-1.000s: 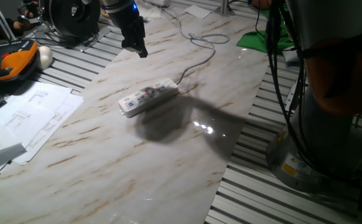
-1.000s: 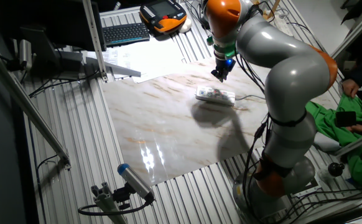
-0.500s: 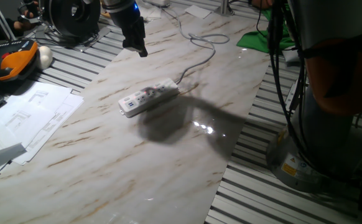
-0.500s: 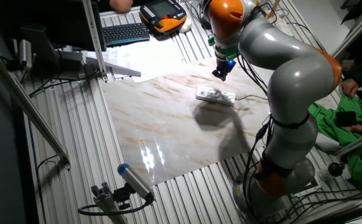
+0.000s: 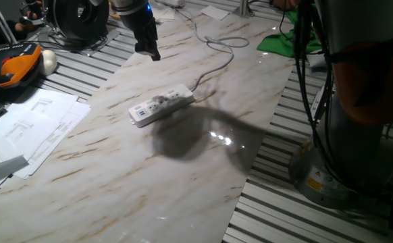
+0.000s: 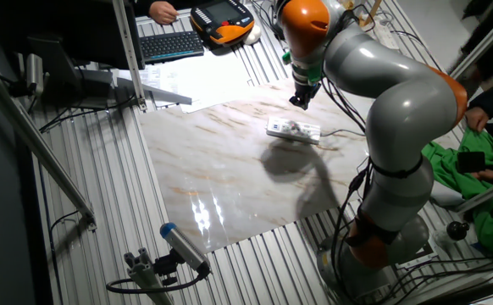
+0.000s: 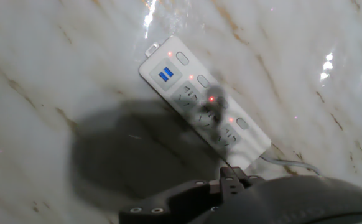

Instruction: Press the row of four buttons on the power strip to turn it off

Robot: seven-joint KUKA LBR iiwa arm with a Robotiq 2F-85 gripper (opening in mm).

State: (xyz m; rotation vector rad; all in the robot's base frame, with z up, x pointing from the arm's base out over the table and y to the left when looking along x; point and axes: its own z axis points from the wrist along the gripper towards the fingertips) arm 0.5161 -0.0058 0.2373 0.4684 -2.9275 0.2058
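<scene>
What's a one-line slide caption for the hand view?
Hand camera looking down on the white power strip lying diagonally on the marble table, small red lights glowing beside its buttons.

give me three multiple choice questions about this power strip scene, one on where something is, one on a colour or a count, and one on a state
1. Where is the pincer relative to the power strip?
A. Pressing on its top
B. Up in the air, clear of it
C. Lying on the table beside it

2. What colour is the USB panel at the strip's end, in the hand view?
A. Blue
B. Green
C. Yellow

3. What state are the small lights beside the buttons in?
A. All dark
B. Glowing red
C. Covered by plugs

Answers:
1. B, since both fixed views show the pincer raised above the marble table, touching nothing.
2. A, since the hand view shows a blue rectangle on the USB panel at the end away from the cable.
3. B, since the hand view shows red dots lit along the strip, so it does not look switched off yet.
</scene>
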